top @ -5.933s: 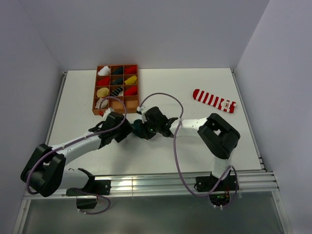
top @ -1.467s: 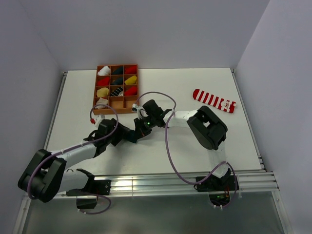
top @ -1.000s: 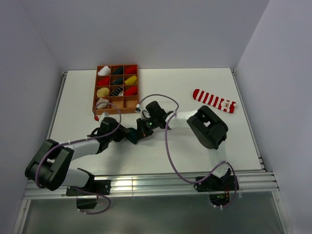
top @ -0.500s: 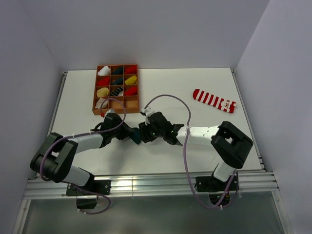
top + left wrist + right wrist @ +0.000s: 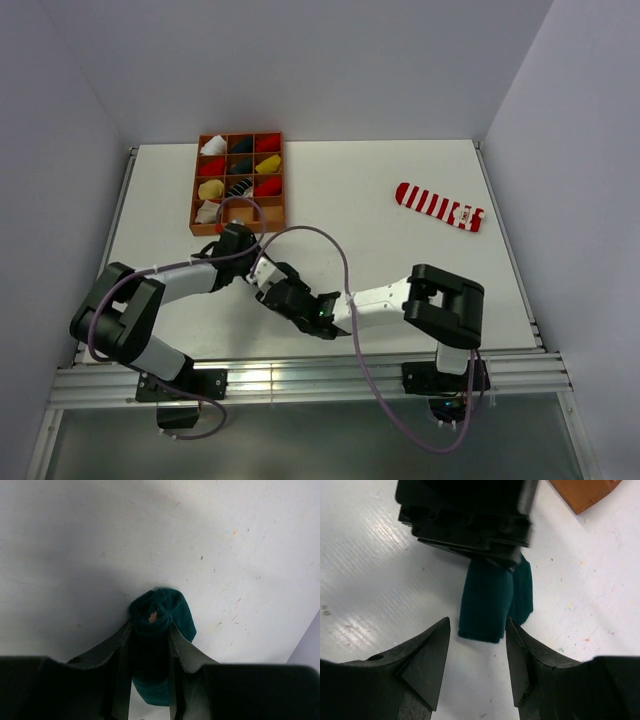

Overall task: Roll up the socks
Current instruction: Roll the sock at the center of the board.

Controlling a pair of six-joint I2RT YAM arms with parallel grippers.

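A dark green sock [image 5: 162, 612], rolled into a bundle, sits between the fingers [image 5: 176, 647] of my left gripper [image 5: 150, 632], which is shut on it just above the table. In the right wrist view the same roll [image 5: 487, 597] sticks out below the left gripper's black body [image 5: 465, 510]. My right gripper [image 5: 477, 630] stands open just short of the roll's end and does not touch it. Seen from above, the left gripper [image 5: 250, 265] and the right gripper [image 5: 275, 288] meet near the table's middle and hide the roll. A red-and-white striped sock [image 5: 438, 206] lies flat at the right.
An orange compartment tray [image 5: 196, 190] with several rolled bundles in red, yellow, white and dark stands at the back left; its corner [image 5: 582, 492] shows in the right wrist view. A purple cable [image 5: 340, 265] arches over the right forearm.
My right gripper has opened close to the green roll. The left gripper keeps its hold on the roll.
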